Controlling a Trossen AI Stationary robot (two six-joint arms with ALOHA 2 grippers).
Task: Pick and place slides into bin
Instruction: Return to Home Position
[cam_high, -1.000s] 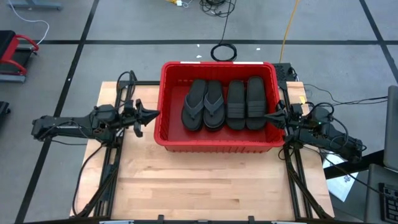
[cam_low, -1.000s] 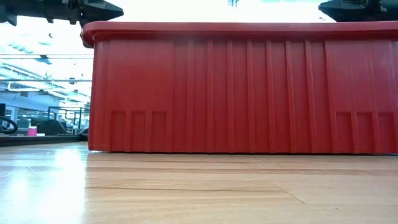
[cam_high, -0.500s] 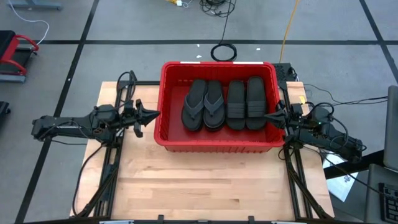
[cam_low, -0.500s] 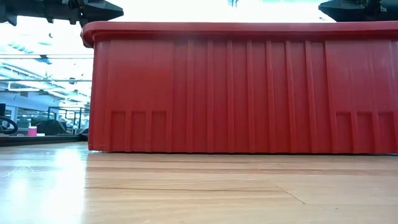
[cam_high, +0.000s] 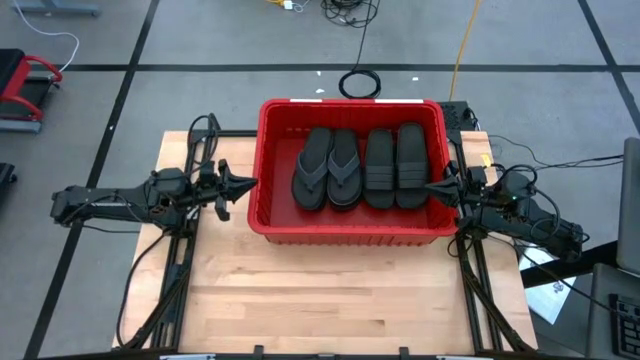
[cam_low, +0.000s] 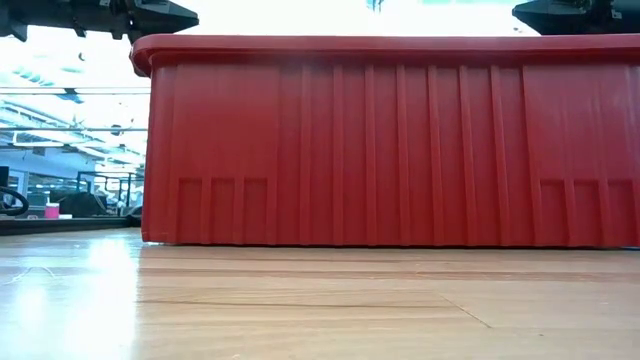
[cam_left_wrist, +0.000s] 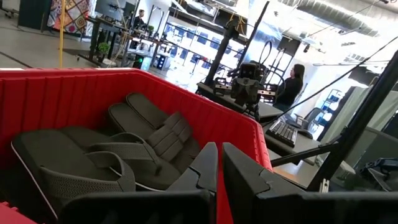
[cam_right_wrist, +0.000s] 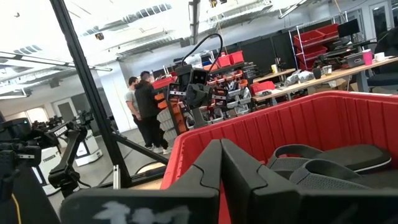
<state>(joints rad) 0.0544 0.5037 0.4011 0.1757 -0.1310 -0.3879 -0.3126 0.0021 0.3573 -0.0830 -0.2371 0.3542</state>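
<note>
Sitting in the upper middle of the high view, the red bin (cam_high: 350, 238) is on the wooden table (cam_high: 320, 300), long side across the frame. Four slides show inside it, side by side, toes toward the frame bottom. The two thong-strap slides (cam_high: 343, 170) are at left and the two ribbed-band slides (cam_high: 380, 170) at right, all flat on the bin floor and touching or nearly so. I cannot tell whether more lie under them.

The left gripper (cam_high: 243, 184) is at frame left of the bin, its tip just outside the left wall and pointing at it. Its jaws are closed to a thin slit with nothing between them, and its fingers (cam_left_wrist: 249, 180) show this clearly in its wrist view. The right gripper (cam_high: 437, 186) is at frame right, its tip over the bin's right rim and pointing inward. Its jaws are also pressed together and empty.

In the low view the bin's ribbed front wall fills most of the frame. The left gripper shows at upper left and the right gripper at upper right, both above rim height.

A person (cam_left_wrist: 291, 81) stands by a desk in the room beyond, and two more people (cam_right_wrist: 143, 106) stand near shelving.
</note>
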